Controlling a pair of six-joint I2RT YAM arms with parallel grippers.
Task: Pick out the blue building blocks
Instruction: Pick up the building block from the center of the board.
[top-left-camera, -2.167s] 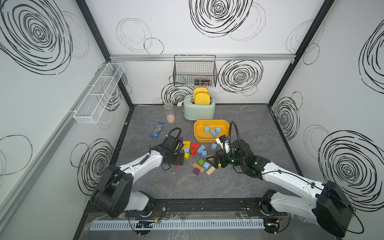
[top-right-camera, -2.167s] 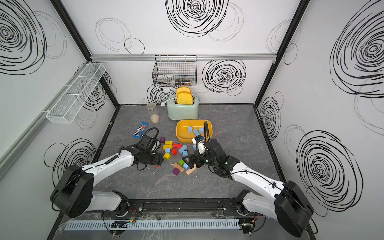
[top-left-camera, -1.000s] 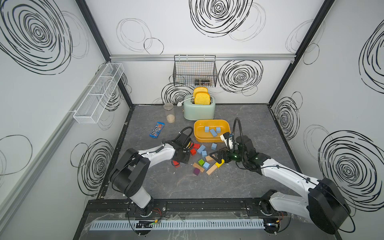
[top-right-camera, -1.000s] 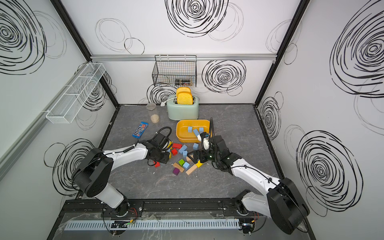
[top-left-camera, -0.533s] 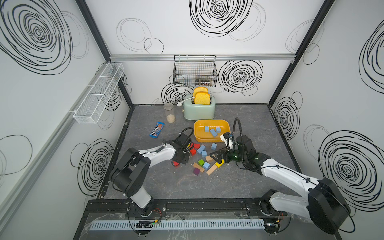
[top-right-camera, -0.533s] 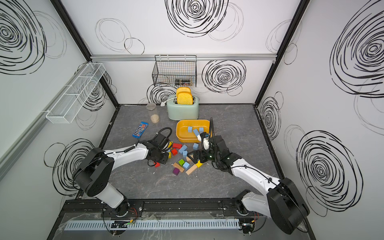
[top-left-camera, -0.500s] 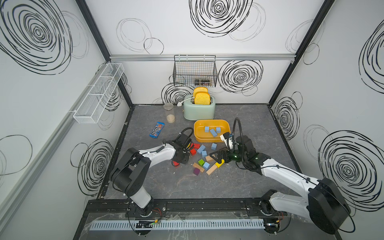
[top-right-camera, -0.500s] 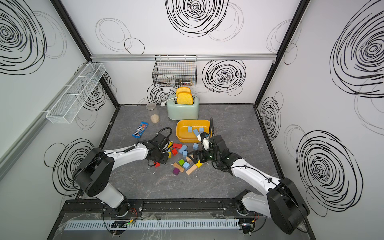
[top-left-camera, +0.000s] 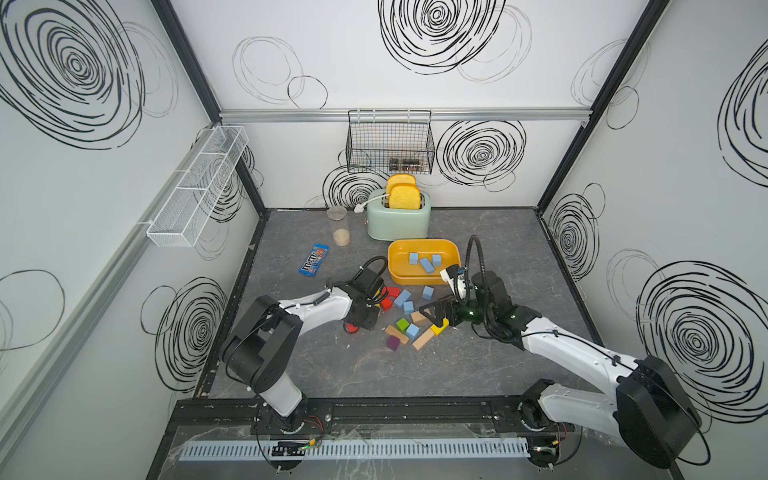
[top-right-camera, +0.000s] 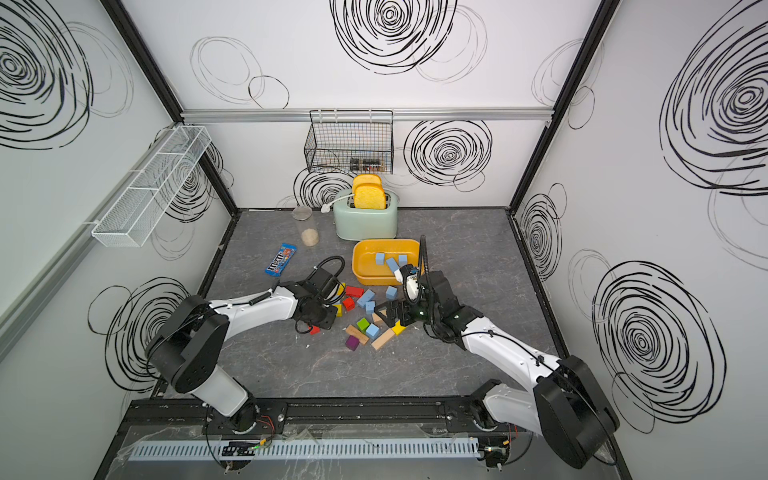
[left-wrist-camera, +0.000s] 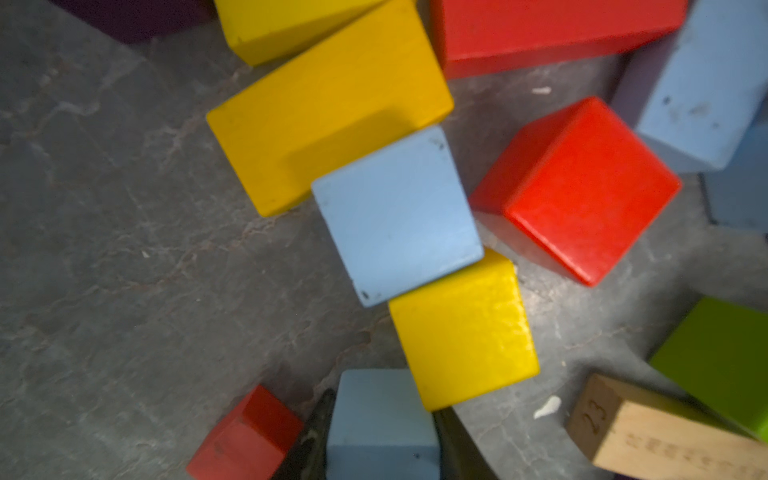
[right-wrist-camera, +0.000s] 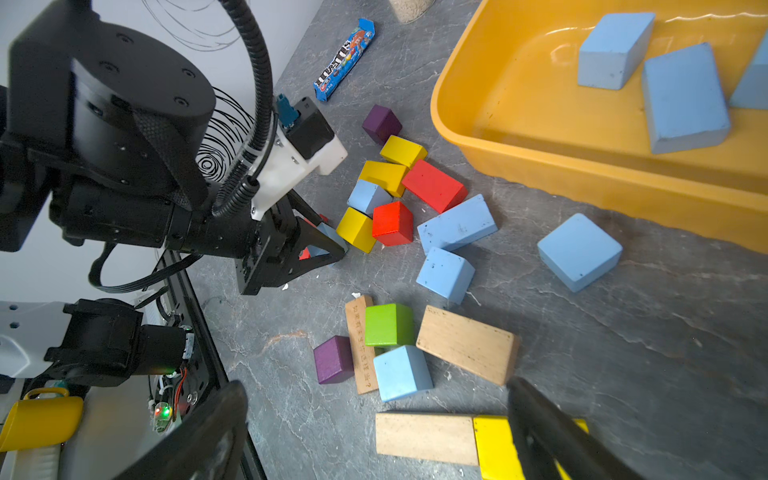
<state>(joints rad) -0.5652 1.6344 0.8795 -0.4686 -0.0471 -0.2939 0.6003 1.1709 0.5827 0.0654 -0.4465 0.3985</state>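
Left end effector (left-wrist-camera: 382, 444) clamped narrow on a blue cube (left-wrist-camera: 382, 415), yellow cube (left-wrist-camera: 463, 328) just ahead. Right end effector (right-wrist-camera: 376, 390) spread wide, empty, loose blue block (right-wrist-camera: 401, 372) just ahead.

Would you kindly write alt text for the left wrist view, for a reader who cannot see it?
The left gripper is shut on a light-blue cube over the grey tabletop. Near it lie a yellow cube, a second light-blue cube beside a yellow brick, and a red cube.
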